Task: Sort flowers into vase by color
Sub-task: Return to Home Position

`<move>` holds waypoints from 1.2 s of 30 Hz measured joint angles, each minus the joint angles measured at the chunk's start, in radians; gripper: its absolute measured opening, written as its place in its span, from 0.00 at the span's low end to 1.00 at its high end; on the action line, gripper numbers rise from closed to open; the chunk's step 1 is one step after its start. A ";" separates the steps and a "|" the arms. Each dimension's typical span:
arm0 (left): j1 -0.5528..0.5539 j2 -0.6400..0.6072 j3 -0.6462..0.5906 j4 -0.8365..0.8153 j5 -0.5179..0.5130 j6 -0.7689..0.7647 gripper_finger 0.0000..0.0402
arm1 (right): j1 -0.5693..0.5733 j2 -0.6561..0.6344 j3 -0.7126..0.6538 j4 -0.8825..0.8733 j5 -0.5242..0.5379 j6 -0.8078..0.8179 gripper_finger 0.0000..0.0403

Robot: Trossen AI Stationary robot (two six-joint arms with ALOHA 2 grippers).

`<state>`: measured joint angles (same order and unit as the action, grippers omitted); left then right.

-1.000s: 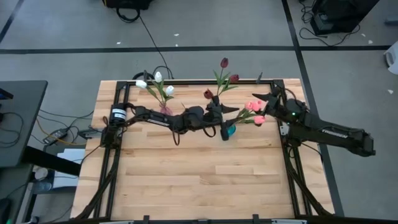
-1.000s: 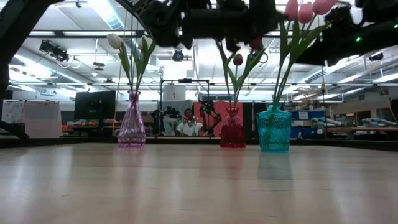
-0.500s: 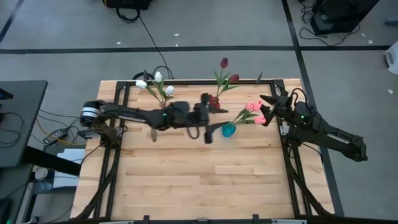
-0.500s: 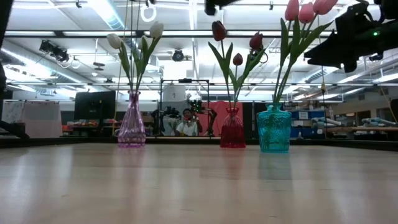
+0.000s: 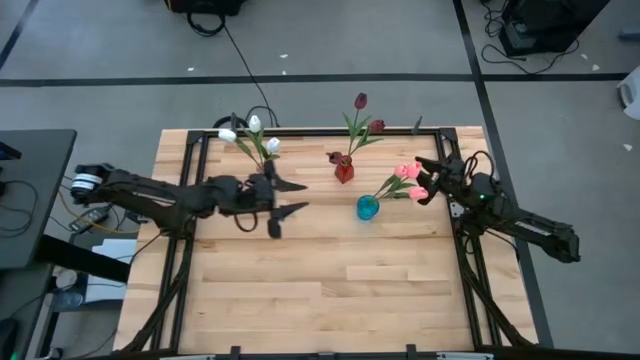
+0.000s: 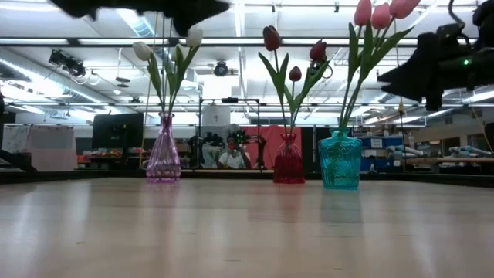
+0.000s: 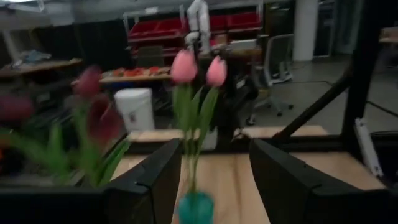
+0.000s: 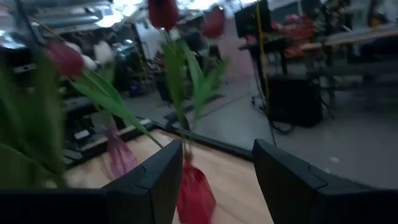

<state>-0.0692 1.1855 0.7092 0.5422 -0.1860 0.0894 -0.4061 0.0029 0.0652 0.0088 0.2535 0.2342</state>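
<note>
Plank wooden table (image 5: pixel 330 280). Above it, the left gripper (image 5: pixel 296 197) gapes empty by the white tulips (image 5: pixel 254 123). The right gripper (image 5: pixel 422 179) gapes empty beside the pink tulips (image 5: pixel 412 169). Only the low view reveals ribbed glass: lilac vase (image 6: pixel 163 158), red vase (image 6: pixel 289 166) holding dark red tulips (image 6: pixel 271 37), teal vase (image 6: pixel 340 160).
</note>
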 joint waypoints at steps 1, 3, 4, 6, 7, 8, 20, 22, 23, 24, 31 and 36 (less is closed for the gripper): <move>0.000 -0.034 -0.039 -0.001 -0.012 -0.010 0.49 | 0.000 0.000 -0.008 -0.007 0.014 0.008 0.51; 0.001 -0.108 -0.109 0.003 -0.036 -0.025 0.49 | 0.000 0.001 -0.029 -0.010 0.033 0.033 0.51; 0.001 -0.150 -0.145 0.003 -0.045 -0.038 0.49 | 0.000 0.001 -0.039 -0.007 0.033 0.043 0.51; 0.002 -0.229 -0.207 0.009 -0.052 -0.059 0.49 | 0.001 0.010 -0.048 0.021 0.017 0.053 0.51; 0.002 -0.270 -0.240 0.008 -0.053 -0.072 0.49 | 0.004 0.012 -0.052 0.036 0.011 0.055 0.51; 0.002 -0.313 -0.272 0.004 -0.056 -0.085 0.49 | 0.008 0.008 -0.060 0.043 0.009 0.055 0.51; -0.002 -0.793 -0.435 -0.301 -0.085 -0.165 0.45 | 0.046 0.008 -0.059 0.046 -0.008 0.109 0.51; -0.006 -0.825 -0.436 -0.336 -0.085 -0.169 0.44 | 0.050 0.016 -0.059 0.047 -0.088 0.193 0.51; -0.008 -0.840 -0.436 -0.350 -0.081 -0.168 0.44 | 0.051 0.020 -0.059 0.057 -0.118 0.232 0.51; -0.010 -0.854 -0.436 -0.361 -0.074 -0.164 0.43 | 0.051 0.020 -0.059 0.069 -0.139 0.258 0.51; -0.013 -0.956 -0.436 -0.407 -0.030 -0.148 0.43 | 0.050 0.019 -0.059 0.080 -0.177 0.216 0.51; -0.013 -1.075 -0.482 -0.399 0.016 -0.168 0.43 | 0.050 0.019 -0.059 0.080 -0.177 0.216 0.51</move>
<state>-0.0818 0.1110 0.2275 0.1431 -0.1702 -0.0789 -0.3561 0.0223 0.0063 0.0887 0.0769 0.4501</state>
